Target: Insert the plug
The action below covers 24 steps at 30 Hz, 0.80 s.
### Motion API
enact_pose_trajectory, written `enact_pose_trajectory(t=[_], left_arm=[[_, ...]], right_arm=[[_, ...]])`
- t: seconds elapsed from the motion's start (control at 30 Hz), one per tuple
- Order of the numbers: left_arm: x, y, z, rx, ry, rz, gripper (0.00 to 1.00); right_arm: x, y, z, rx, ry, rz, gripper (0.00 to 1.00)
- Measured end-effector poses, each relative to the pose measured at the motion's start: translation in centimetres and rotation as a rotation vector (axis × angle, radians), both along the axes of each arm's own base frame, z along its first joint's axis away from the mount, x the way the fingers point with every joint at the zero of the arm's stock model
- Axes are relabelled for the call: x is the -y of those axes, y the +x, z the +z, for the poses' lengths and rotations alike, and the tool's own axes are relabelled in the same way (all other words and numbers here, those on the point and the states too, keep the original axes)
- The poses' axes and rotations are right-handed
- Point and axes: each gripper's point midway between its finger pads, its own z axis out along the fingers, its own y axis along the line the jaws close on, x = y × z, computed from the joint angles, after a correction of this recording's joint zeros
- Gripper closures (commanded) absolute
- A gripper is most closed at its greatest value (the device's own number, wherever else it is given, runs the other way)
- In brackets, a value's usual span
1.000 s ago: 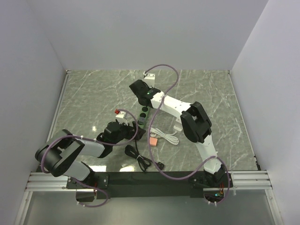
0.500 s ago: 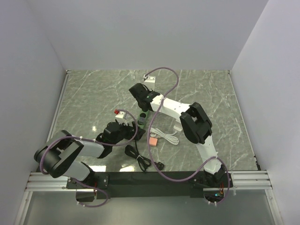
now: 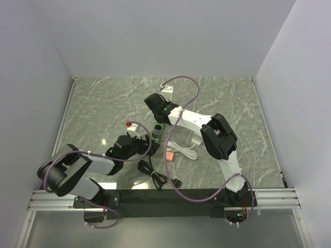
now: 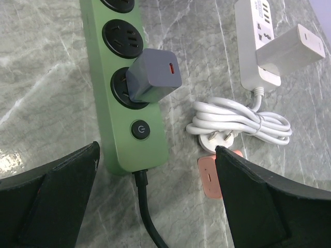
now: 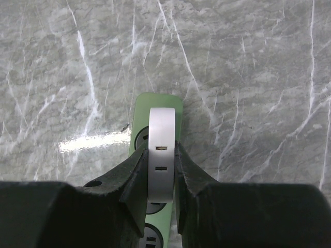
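Note:
A green power strip (image 5: 161,103) lies on the marble table; it also shows in the left wrist view (image 4: 124,119) and in the top view (image 3: 157,135). My right gripper (image 5: 161,170) is shut on a white plug (image 5: 161,150) and holds it upright right over the far end of the strip, above a socket. In the top view this gripper (image 3: 161,112) sits over the strip's far end. A grey adapter (image 4: 153,76) is plugged into a socket near the strip's switch. My left gripper (image 4: 155,206) is open and empty, low over the strip's black cord (image 4: 147,217).
A white power strip (image 4: 257,41) with a white adapter (image 4: 296,47) in it lies to the right. Its coiled white cable (image 4: 243,123) and a pink tag (image 4: 211,176) lie beside the green strip. A black cord (image 3: 156,176) lies coiled near the front edge.
My right gripper has moved a little toward me and down along the green strip with the white plug in it. The left arm has not moved.

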Motion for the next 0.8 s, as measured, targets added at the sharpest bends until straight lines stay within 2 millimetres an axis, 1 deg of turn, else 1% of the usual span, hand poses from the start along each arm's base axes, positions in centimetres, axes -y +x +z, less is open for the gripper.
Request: enact_pose_trajectory(t=[0.47, 0.8], left_arm=[[-0.20, -0.15, -0.39, -0.007, 0.008, 0.003, 0.01], [-0.32, -0.08, -0.71, -0.011, 0.017, 0.009, 0.01]], right_arm=[[-0.36, -0.01, -0.20, -0.003, 0.005, 0.028, 1.00], [-0.25, -0.10, -0.69, -0.002, 0.007, 0.032, 1.00]])
